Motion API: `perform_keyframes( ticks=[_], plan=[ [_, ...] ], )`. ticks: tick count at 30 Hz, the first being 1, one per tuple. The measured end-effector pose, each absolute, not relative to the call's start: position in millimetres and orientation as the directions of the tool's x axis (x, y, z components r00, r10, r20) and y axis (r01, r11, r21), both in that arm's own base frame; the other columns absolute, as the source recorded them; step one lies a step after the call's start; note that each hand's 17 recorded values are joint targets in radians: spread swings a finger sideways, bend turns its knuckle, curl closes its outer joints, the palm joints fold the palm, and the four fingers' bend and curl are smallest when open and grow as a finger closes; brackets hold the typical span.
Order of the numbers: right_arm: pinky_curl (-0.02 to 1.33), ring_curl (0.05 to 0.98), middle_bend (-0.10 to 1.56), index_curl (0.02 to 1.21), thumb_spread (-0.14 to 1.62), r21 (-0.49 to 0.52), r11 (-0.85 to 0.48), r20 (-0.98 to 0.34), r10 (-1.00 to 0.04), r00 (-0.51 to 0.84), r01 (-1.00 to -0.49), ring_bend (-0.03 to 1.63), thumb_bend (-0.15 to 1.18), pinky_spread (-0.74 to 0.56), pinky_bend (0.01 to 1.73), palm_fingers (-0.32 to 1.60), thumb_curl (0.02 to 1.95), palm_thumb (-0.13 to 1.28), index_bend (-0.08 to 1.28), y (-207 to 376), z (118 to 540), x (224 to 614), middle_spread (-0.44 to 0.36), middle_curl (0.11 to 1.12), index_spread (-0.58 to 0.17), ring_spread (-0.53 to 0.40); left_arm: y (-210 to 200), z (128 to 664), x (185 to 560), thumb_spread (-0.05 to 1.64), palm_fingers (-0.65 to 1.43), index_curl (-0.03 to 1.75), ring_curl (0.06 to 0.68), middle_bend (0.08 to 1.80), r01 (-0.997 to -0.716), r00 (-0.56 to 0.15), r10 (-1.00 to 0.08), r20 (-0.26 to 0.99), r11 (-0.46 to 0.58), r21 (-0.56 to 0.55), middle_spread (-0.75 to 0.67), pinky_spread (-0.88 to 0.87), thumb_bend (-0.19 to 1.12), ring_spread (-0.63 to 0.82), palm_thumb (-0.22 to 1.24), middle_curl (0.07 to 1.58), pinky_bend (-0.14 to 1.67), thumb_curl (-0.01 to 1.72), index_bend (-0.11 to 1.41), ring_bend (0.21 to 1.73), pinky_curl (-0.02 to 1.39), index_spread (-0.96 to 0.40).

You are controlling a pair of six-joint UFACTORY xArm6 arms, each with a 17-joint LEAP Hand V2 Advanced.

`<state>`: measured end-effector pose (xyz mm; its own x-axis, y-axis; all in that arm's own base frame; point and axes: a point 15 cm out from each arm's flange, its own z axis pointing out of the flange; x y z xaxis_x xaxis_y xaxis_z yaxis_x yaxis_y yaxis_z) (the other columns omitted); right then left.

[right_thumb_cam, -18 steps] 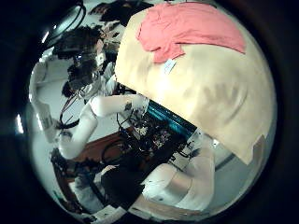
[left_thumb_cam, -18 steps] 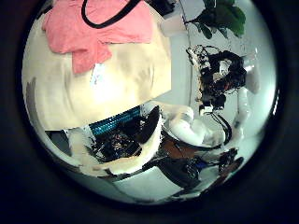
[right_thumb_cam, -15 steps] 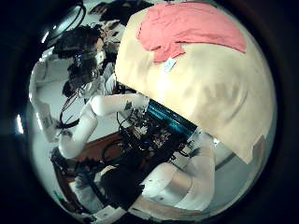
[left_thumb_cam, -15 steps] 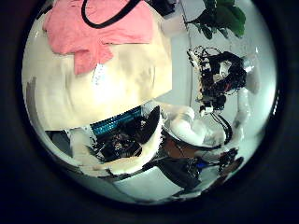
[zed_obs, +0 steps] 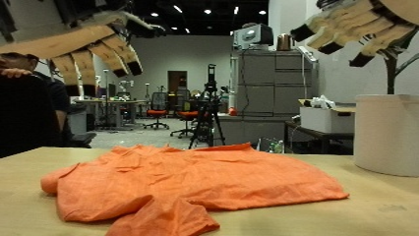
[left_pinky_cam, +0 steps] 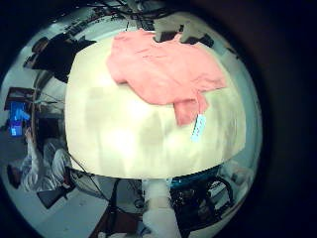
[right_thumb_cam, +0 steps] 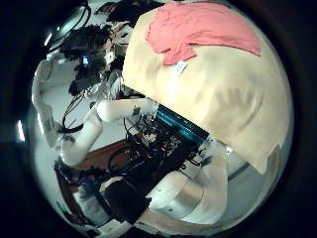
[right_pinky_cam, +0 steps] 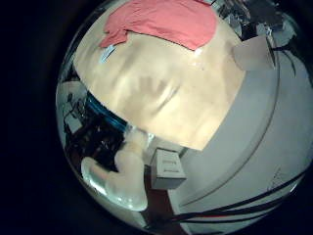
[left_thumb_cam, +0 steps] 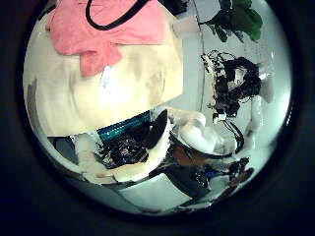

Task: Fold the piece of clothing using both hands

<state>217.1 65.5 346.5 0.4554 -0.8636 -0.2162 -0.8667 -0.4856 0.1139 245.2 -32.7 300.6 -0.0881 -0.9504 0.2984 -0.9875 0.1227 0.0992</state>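
An orange short-sleeved shirt lies crumpled and spread on the tan table. My left hand and right hand hang high above it, fingers relaxed and holding nothing. The shirt also shows lying at the table's far side in the left little finger side palm view, the left thumb side palm view, the right little finger side palm view and the right thumb side palm view. A white label lies on the table beside the shirt's edge.
A tall white cylinder stands on the table below my right hand, and it shows at the table corner in the right little finger side palm view. Bare tabletop stretches in front of the shirt.
The two thumb side palm views look nearly the same as before, so neither hand has moved much. The shirt lies as before.
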Motion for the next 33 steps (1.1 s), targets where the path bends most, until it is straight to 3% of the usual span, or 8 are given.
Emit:
perform_keyframes(
  ticks=[3, 7, 17, 22, 24, 25, 33],
  plan=[
    [0.32, 0.258, 0.18, 0.33, 1.11, 0.126, -0.477, -0.22, -0.868, 0.445, -0.87, 0.21, -0.01, 0.39, 0.2, 0.23, 0.24, 0.08, 0.18, 63.2, 345.9, 217.6, 0.004, 0.28, -0.284, 0.244, -38.1, 287.8, 248.2, 1.03, 0.34, 0.33, 0.183, 0.32, -0.977, -0.147, -0.953, 0.264, 0.182, 0.113, 0.13, 0.4, -0.02, 0.4, 0.17, 0.38, 0.21, 0.29, 0.18, 0.46, 0.29, -0.01],
    [0.32, 0.258, 0.18, 0.33, 1.14, 0.134, -0.457, -0.216, -0.879, 0.424, -0.879, 0.21, -0.01, 0.39, 0.2, 0.23, 0.24, 0.09, 0.18, 58.8, 345.0, 219.5, -0.009, 0.28, -0.285, 0.243, -47.3, 266.4, 256.4, 1.03, 0.32, 0.33, 0.184, 0.26, -0.954, -0.236, -0.95, 0.206, 0.266, 0.136, 0.06, 0.39, -0.02, 0.37, 0.17, 0.37, 0.23, 0.29, 0.17, 0.47, 0.3, -0.01],
    [0.3, 0.252, 0.19, 0.34, 1.16, 0.165, -0.475, -0.209, -0.874, 0.44, -0.865, 0.2, -0.02, 0.39, 0.19, 0.26, 0.23, 0.1, 0.2, 54.5, 361.4, 214.1, 0.033, 0.29, -0.253, 0.247, -71.1, 195.4, 281.6, 1.08, 0.12, 0.31, 0.188, 0.17, -0.865, -0.45, -0.888, 0.098, 0.46, 0.201, 0.12, 0.42, -0.02, 0.43, 0.21, 0.32, 0.32, 0.29, 0.16, 0.47, 0.32, 0.01],
    [0.29, 0.244, 0.21, 0.35, 1.15, 0.136, -0.493, -0.177, -0.866, 0.468, -0.859, 0.19, -0.02, 0.38, 0.17, 0.29, 0.22, 0.09, 0.22, 52.4, 373.8, 201.7, 0.041, 0.3, -0.242, 0.238, -61.9, 157.2, 286.8, 1.09, 0.08, 0.31, 0.193, 0.18, -0.834, -0.491, -0.869, 0.053, 0.487, 0.258, 0.14, 0.44, -0.02, 0.44, 0.22, 0.31, 0.33, 0.28, 0.16, 0.48, 0.32, 0.03],
    [0.28, 0.24, 0.22, 0.36, 1.14, 0.145, -0.492, -0.175, -0.866, 0.468, -0.858, 0.19, -0.02, 0.38, 0.17, 0.3, 0.23, 0.08, 0.22, 50.7, 376.2, 198.1, 0.086, 0.31, -0.241, 0.234, -60.7, 145.1, 288.2, 1.09, 0.07, 0.31, 0.196, 0.19, -0.822, -0.505, -0.862, 0.046, 0.497, 0.277, 0.15, 0.44, -0.02, 0.45, 0.22, 0.31, 0.33, 0.28, 0.15, 0.48, 0.32, 0.04],
    [0.27, 0.239, 0.22, 0.36, 1.14, 0.15, -0.493, -0.176, -0.866, 0.468, -0.857, 0.19, -0.02, 0.38, 0.17, 0.3, 0.23, 0.08, 0.22, 50.5, 378.2, 196.8, 0.062, 0.31, -0.24, 0.233, -59.6, 140.9, 288.6, 1.09, 0.07, 0.3, 0.196, 0.19, -0.819, -0.509, -0.86, 0.041, 0.498, 0.284, 0.15, 0.44, -0.02, 0.45, 0.22, 0.31, 0.33, 0.28, 0.15, 0.48, 0.32, 0.04],
    [0.26, 0.232, 0.2, 0.37, 1.13, 0.204, -0.477, -0.195, -0.876, 0.442, -0.855, 0.19, -0.02, 0.39, 0.18, 0.31, 0.22, 0.06, 0.21, 48.0, 377.0, 194.7, 0.019, 0.32, -0.249, 0.228, -42.5, 123.8, 290.2, 1.04, 0.17, 0.29, 0.203, 0.29, -0.82, -0.508, -0.861, -0.016, 0.478, 0.315, 0.14, 0.4, -0.02, 0.41, 0.23, 0.35, 0.3, 0.29, 0.16, 0.51, 0.31, 0.07]
  ],
)
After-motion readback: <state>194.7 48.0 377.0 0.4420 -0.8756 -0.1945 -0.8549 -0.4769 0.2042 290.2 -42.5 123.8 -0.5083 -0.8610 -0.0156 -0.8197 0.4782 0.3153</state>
